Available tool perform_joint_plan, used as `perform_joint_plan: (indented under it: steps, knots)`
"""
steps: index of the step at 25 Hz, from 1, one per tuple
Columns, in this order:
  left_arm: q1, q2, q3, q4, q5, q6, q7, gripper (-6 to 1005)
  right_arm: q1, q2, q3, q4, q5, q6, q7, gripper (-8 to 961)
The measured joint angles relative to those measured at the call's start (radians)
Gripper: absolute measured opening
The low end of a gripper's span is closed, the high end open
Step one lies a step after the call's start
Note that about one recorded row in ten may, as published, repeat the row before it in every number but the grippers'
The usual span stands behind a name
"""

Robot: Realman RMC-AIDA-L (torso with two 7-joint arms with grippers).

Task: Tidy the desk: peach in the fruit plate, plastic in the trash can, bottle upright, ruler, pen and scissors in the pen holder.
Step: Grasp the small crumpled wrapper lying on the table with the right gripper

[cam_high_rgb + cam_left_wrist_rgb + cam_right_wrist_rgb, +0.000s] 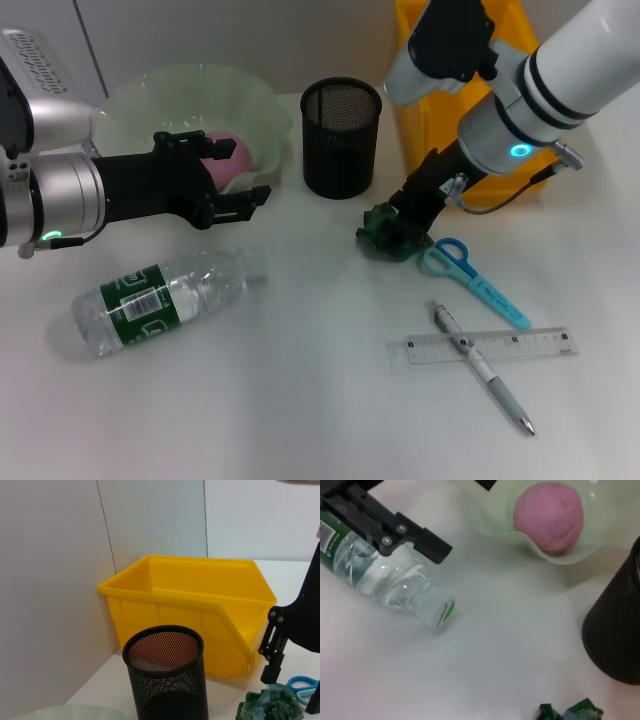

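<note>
So the peach (228,152) is already sitting in the fruit plate (130,105) at upper left of the head view, and the right gripper (405,222) is down on the crumpled green plastic (385,232) in the middle of the frame, just below and right of the black mesh pen holder (341,137). Its fingers look like they're straddling the wad, but I honestly can't tell if they've closed on it. The yellow trash can (425,100) is right behind that arm toward the top, so the right arm is clearly the nearer one for the drop. The left gripper (235,180) hangs with its jaws spread and empty, just above the bottle (165,298), which lies on its side, long axis running left-right with the cap toward the middle. Scissors (470,272), ruler (485,346) and pen (482,368) are still on the desk at lower right.
</note>
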Motion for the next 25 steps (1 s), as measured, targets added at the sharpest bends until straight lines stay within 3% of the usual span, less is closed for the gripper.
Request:
perform_joint_plan:
  steps: [25]
  knots:
    - [-0.004,-0.001,0.011,-0.001,0.000,0.000,0.000,736,0.015,0.000,-0.052,0.081,-0.013,0.086,0.005,627]
